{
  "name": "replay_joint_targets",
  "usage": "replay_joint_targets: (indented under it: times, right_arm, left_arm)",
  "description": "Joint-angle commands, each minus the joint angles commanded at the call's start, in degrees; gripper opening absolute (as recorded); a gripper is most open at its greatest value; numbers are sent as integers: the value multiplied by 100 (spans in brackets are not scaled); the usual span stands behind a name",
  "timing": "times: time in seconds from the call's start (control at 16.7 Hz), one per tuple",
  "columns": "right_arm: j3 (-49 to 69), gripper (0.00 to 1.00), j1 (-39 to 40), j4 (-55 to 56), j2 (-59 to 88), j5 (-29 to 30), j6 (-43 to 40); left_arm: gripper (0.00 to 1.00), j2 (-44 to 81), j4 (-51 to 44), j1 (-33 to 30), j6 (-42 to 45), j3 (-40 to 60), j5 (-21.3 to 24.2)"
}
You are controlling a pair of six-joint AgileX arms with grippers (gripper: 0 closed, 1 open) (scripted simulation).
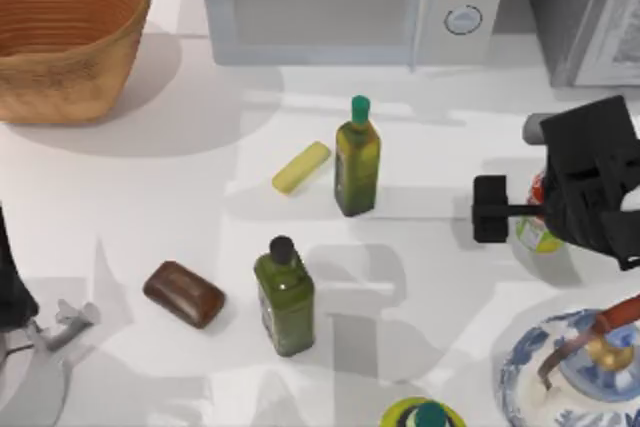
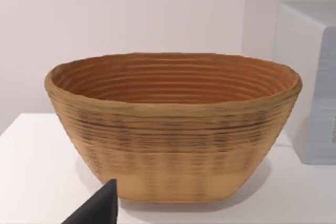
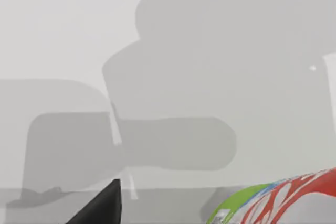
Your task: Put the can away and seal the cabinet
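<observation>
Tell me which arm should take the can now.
Right. The right gripper is already directly over the can at the table's right side, while the left arm sits parked at the far left edge, with bottles between.

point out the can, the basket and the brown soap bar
can [image 1: 537, 234]: top view, yellow-green base band beside the right tool.
basket [image 2: 173, 129]: left wrist view, outer woven wall.
brown soap bar [image 1: 184, 293]: top view, top face.

Bright, even light; soft overlapping shadows
</observation>
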Motion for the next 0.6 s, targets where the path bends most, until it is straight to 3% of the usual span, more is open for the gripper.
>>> replay_joint_targets:
  times: [0.12, 0.6]
  right_arm:
    - [0, 100, 0, 0, 0, 0, 0]
    - [0, 40, 0, 0, 0, 0, 0]
  left_arm:
    - [100, 0, 0, 0, 0, 0, 0]
    - [100, 0, 0, 0, 0, 0, 0]
